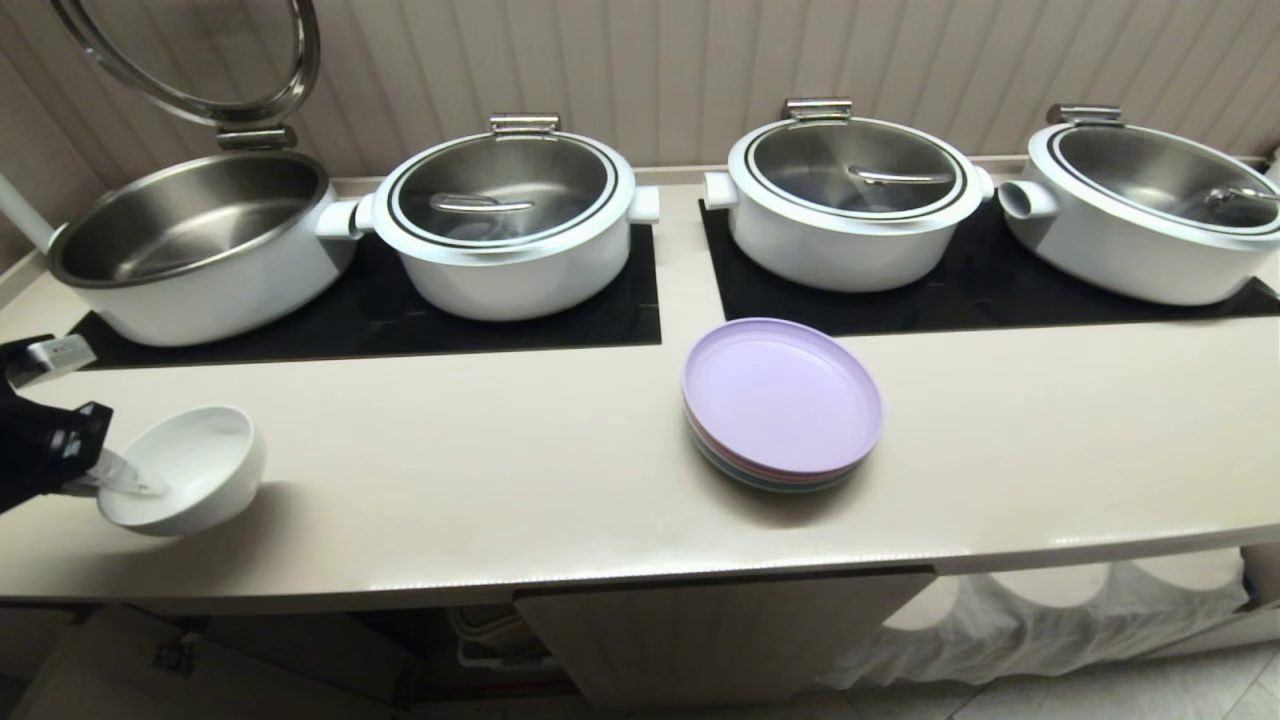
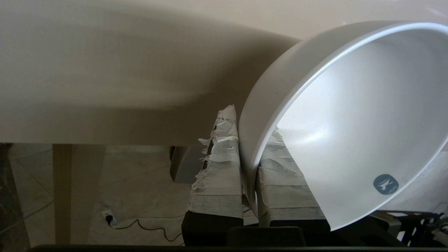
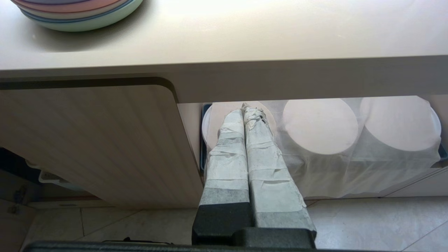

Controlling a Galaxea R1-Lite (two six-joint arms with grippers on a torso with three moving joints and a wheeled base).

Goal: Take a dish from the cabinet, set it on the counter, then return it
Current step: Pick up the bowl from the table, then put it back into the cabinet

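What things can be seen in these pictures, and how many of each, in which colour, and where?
Dish: one, white, tilted over the counter's left end, its rim pinched by the left hand.
Counter: one, beige, across the whole scene.
Plates: one stack, lilac on top, at the counter's middle.
Pots: four, white with steel inside, in a row at the back; the leftmost has its lid raised, the other three are covered.
Black panels: two, inset under the pots.
Cabinet door: one, beige, ribbed, standing open below the counter.
White rounds under thin cloth: at least two, below the counter's right part.
Left hand: shut on the dish's rim.
Right hand: shut, empty, low before the cabinet.
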